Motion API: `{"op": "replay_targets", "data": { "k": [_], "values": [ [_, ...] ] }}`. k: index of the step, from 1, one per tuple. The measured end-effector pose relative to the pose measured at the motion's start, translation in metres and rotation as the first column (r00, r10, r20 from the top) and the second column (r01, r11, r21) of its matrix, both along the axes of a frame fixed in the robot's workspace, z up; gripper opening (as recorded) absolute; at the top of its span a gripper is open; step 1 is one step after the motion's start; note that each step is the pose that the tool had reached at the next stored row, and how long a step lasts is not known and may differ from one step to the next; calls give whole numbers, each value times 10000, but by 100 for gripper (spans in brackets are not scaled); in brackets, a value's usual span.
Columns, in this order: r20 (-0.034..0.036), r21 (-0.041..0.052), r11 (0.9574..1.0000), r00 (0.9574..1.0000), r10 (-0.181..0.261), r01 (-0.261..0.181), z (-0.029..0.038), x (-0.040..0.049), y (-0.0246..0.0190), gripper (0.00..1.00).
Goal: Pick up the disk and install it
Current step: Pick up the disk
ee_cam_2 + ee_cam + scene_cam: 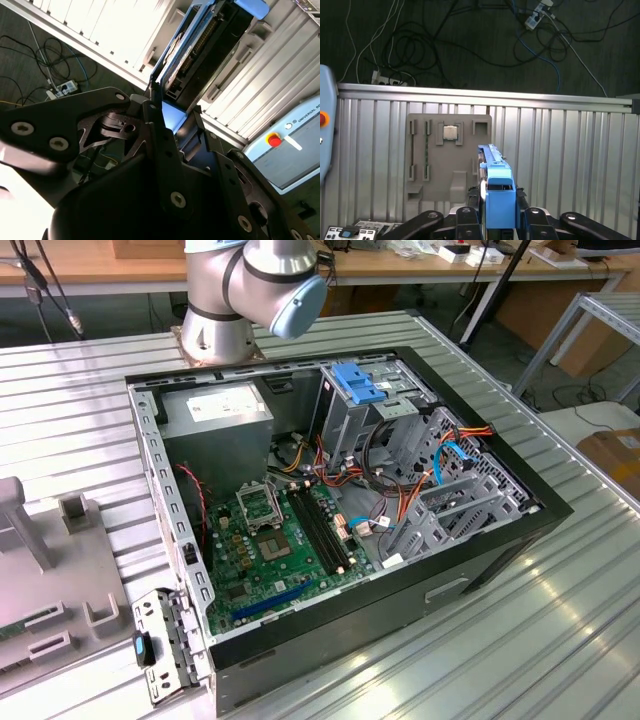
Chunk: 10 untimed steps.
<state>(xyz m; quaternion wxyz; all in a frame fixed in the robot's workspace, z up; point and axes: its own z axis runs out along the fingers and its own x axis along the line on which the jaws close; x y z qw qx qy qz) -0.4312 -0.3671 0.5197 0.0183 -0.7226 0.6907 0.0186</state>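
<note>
- The disk (pixel 499 192) (pixel 210 50) is clamped on edge in the gripper (pixel 497 215) (pixel 175 122), above the ribbed metal surface (pixel 570 150) and off it.
- Its long axis runs straight out from the gripper, past the fingertips. In the first wrist view the narrow blue bracket end faces the camera.
- The second wrist view shows the blue bracket along one side and a dark face with a row of small contacts.
- The jaws are narrow and closed on the disk's two flat sides.
- No label shows on the disk from these angles. In the exterior view, the grey power-supply box (pixel 215 410) has a white printed label.
- The open computer case (pixel 480 550) lies on the surface. It holds the power-supply box at the far left, a green motherboard (pixel 270 540) nearer, loose coloured cables, and a metal cage with a blue latch (pixel 360 385) on top.
- A grey holder plate (pixel 447 165) lies on the surface beyond the disk. It holds a square chip (pixel 450 132) and a thin green strip (pixel 426 150) in a slot.
</note>
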Motion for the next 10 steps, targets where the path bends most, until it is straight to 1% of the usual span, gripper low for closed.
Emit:
{"op": "replay_targets", "data": {
  "k": [3, 5, 10],
  "values": [
    [0, 0, 10000, 10000, 0, 0, 0, 65, 5, 36],
    [0, 0, 10000, 10000, 0, 0, 0, 84, 8, 36],
    [-1, 0, 10000, 10000, 0, 0, 0, 93, 9, 36]
  ]
}}
